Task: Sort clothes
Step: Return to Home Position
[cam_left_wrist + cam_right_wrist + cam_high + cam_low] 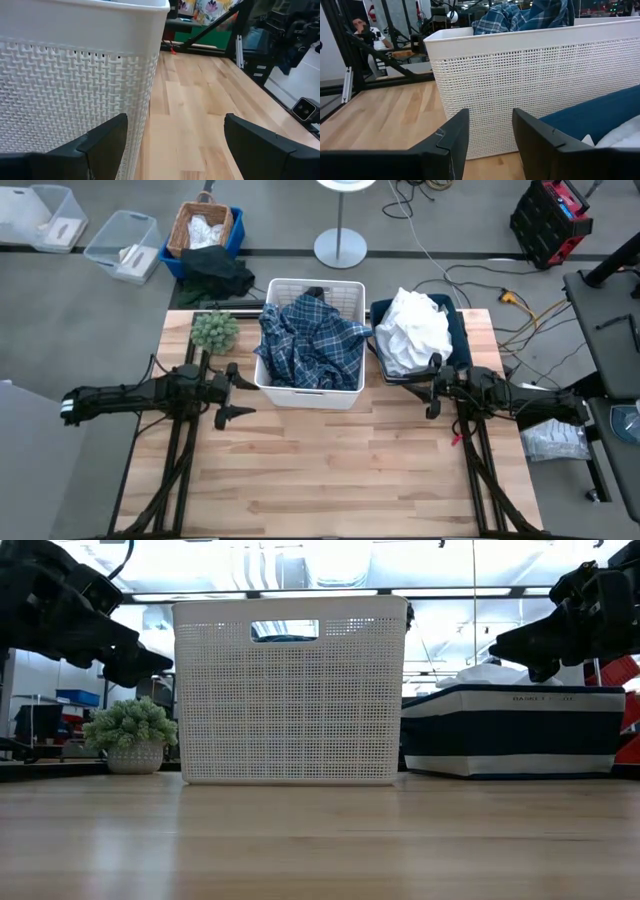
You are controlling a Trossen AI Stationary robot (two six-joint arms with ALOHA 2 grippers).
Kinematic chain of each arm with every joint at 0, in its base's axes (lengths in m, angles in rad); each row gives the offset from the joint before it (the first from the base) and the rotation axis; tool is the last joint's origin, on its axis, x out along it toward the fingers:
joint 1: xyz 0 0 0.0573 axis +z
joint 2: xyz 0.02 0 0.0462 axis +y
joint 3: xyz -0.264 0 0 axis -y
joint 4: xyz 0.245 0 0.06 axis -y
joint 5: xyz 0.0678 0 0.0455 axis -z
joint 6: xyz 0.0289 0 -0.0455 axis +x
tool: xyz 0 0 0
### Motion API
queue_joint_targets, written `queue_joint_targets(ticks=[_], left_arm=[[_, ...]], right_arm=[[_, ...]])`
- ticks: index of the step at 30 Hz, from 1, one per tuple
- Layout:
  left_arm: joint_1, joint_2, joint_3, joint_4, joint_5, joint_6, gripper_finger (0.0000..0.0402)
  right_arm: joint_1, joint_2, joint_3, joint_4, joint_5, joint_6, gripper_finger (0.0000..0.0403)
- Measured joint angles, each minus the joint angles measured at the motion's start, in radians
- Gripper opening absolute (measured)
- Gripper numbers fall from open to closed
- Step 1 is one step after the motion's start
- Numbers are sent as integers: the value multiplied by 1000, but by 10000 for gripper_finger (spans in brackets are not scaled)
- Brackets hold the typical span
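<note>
Overhead and table-level views of the tabletop, with both arms low at its sides.

**Left claw**: released, its fingers spread well apart and gripping nothing. It hovers just beside the left wall of the white bin, pointing toward it. The plant stands behind this claw, near the bin's back left corner.

**Right claw**: also released and empty, with a narrower gap between its fingers. It sits at the front edge of the blue bin, pointing toward the white bin's right wall.

**Clothes:** the plaid shirt fills the white bin, heaped above the rim. It lies to the right of the left claw and to the left of the right claw, and touches neither. The white clothes are piled in the blue bin, rising above its wall, just behind the right claw and apart from it. A dark garment lies on the floor behind the tabletop, beyond the plant and well apart from both claws.

The two bins stand side by side at the back middle of the tabletop, white on the left and blue on the right.
</note>
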Motion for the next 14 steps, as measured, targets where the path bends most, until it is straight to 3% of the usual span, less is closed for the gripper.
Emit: queue_joint_targets(ticks=[14], left_arm=[[0,1,0,0,0,0,306]], right_arm=[[0,0,0,-1,0,0,131]])
